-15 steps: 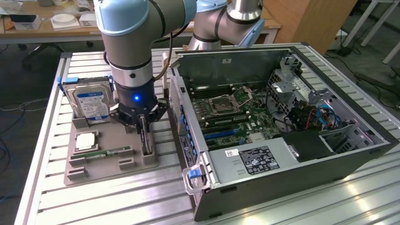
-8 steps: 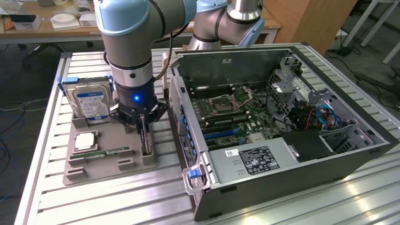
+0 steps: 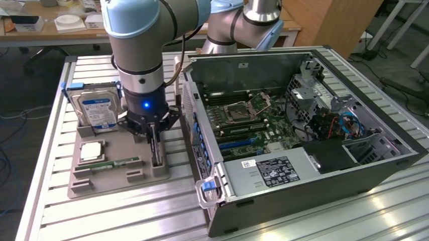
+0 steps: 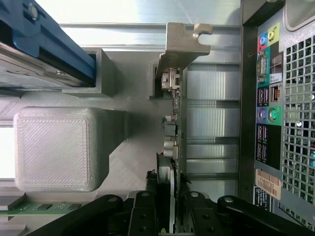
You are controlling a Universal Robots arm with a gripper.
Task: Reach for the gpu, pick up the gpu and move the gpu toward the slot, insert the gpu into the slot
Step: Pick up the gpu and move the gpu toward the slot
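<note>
Wrist view is catching the gripper (image 4: pixel 170 216) nearest, its two black fingers (image 4: pixel 142 216) being cut off at the frame edge and standing one on each side of the gpu (image 4: pixel 178 123), a thin dark flat circuit card with a pale metal end bracket, seen edge-on. The fingers are sitting tight against the card and seem to be clamping it, though the contact itself is lying in shadow. The card is standing on its long edge in a groove of the pale grey printed plastic tray (image 4: pixel 133 152), which is hiding its lower edge. Just beside it a grey square ribbed block (image 4: pixel 54 147) is rising from the tray. On the card's other side the black computer case (image 4: pixel 248 123), its perforated rear wall carrying coloured ports, is running close by.

Exterior view is showing the gripper (image 3: pixel 152 129) hanging from the blue-grey robot arm (image 3: pixel 137 50), which is covering the card's upper part. A dark sliver of the gpu (image 3: pixel 156 153) is showing beneath, at the edge of the tray (image 3: pixel 124 148) toward the exterior view's right. A silver square processor chip (image 3: pixel 92 149) is lying flat on the tray and a small green memory stick (image 3: pixel 115 163) is standing on its long edge there, with a silver hard drive with a blue-white label (image 3: pixel 96 108) standing upright behind them. Farther off, the open computer case (image 3: pixel 302 186) is lying on the slatted aluminium table (image 3: pixel 348 221), its blue expansion slots (image 3: pixel 234 143) sitting well apart from the gpu.
</note>
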